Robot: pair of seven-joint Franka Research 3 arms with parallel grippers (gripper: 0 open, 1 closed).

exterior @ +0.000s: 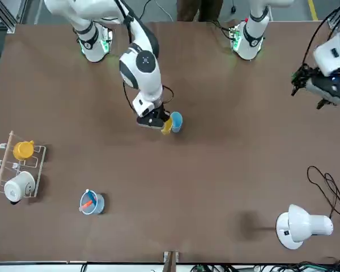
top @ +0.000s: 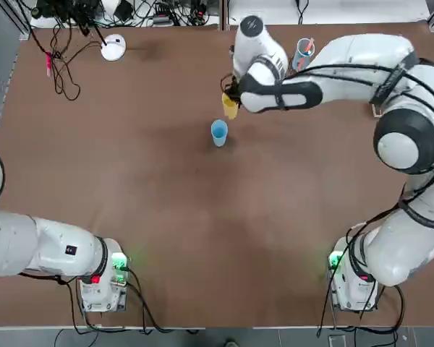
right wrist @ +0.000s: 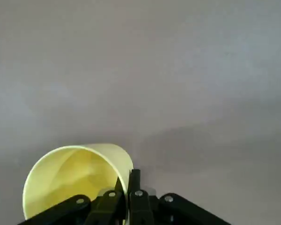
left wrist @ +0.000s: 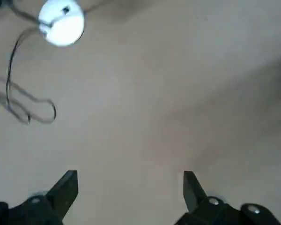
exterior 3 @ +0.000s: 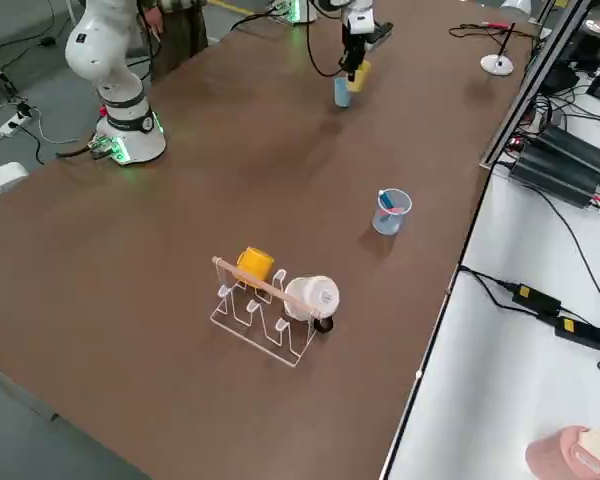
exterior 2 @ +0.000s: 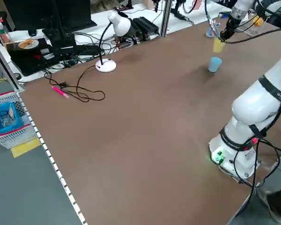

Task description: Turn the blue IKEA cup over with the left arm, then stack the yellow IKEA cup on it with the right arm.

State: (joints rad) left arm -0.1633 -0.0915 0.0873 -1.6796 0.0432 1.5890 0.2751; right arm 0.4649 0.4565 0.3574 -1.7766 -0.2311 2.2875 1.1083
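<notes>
The blue cup (top: 218, 133) stands alone on the brown table (top: 130, 181) near the middle; it also shows in the front view (exterior: 176, 122) and the left side view (exterior 2: 215, 64). My right gripper (top: 230, 97) is shut on the rim of the yellow cup (top: 230, 108), just beyond the blue cup and slightly to its right. The right wrist view shows the yellow cup (right wrist: 77, 173) with its open mouth toward the camera and the right gripper (right wrist: 129, 176) pinching its wall. My left gripper (left wrist: 131, 180) is open and holds nothing, far off at the table's left side (exterior: 306, 78).
A white desk lamp (top: 113, 47) with cables and a pink pen (top: 49, 63) lie at the far left. A clear cup (top: 303, 52) holding small items stands far right. A rack (exterior: 17, 170) carries an orange mug (exterior: 24, 149) and a white mug (exterior: 18, 186).
</notes>
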